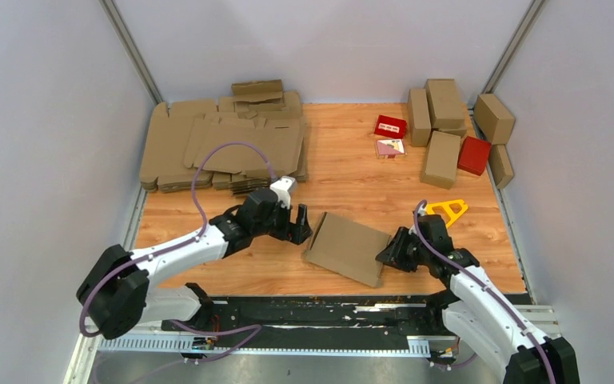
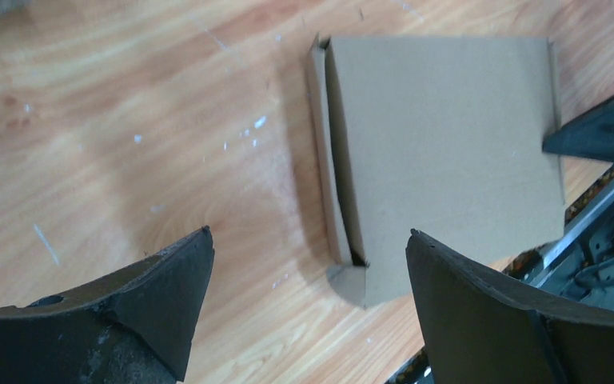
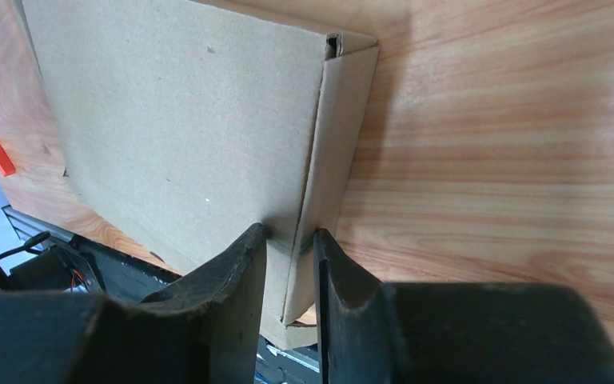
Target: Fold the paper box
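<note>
The paper box (image 1: 348, 248) is a closed, shallow brown cardboard box lying near the table's front edge, between my arms. My right gripper (image 1: 388, 254) is part open at the box's right side wall (image 3: 320, 200), one finger on the lid, one on the outer side. My left gripper (image 1: 302, 225) is open and empty, just left of the box's left edge, not touching it. In the left wrist view the box (image 2: 448, 136) lies beyond my open fingers (image 2: 168, 288), its left side flap slightly gapped, and a rounded tab sticks out at the near corner.
A stack of flat brown blanks (image 1: 224, 144) lies at the back left. Finished brown boxes (image 1: 444, 128), two red boxes (image 1: 473, 154) and a small card (image 1: 390, 148) sit at the back right. A yellow triangular tool (image 1: 448, 210) lies behind my right gripper. The table's front rail (image 1: 328, 308) runs close below the box.
</note>
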You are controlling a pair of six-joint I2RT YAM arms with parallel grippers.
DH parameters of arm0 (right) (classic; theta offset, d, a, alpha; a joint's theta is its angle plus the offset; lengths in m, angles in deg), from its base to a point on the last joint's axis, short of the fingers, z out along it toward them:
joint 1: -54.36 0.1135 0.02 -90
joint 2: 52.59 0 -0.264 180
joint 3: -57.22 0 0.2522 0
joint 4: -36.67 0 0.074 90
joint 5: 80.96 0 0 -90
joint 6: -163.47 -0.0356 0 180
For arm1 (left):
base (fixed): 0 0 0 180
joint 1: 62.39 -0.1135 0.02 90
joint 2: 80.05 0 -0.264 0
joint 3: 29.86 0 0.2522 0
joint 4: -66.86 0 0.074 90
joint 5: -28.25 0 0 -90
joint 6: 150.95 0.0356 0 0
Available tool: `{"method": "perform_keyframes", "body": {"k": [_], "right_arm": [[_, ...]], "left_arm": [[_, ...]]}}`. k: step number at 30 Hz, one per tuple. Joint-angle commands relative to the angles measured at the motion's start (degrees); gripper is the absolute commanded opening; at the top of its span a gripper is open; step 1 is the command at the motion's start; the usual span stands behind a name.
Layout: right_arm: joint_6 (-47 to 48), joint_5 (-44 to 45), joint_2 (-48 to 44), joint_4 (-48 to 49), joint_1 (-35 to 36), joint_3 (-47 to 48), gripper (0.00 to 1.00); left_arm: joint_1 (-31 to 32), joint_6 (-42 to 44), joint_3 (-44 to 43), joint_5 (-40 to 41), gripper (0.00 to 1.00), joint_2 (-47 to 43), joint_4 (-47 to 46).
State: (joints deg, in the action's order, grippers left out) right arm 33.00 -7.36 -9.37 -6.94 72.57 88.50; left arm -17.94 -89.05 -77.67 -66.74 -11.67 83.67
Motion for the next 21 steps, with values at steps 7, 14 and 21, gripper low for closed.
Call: {"method": "perform_keyframes", "body": {"k": [7,14,21], "right_arm": [[3.0,3.1,2.1,2.9,0.3,-1.0,0.28],[3.7,2.4,2.6,3.3,0.3,0.0,0.28],[5.2,0.2,4.2,5.2,0.4,0.7,0.23]], "left_arm": [[-1.3,1.3,-7.5,-6.6,0.82,15.5,-7.2],[-1.3,0.5,-8.9,-11.6,0.53,23.4,-10.8],[-1.1,1.7,-9.3,-13.8,0.21,24.7,-9.7]]}}
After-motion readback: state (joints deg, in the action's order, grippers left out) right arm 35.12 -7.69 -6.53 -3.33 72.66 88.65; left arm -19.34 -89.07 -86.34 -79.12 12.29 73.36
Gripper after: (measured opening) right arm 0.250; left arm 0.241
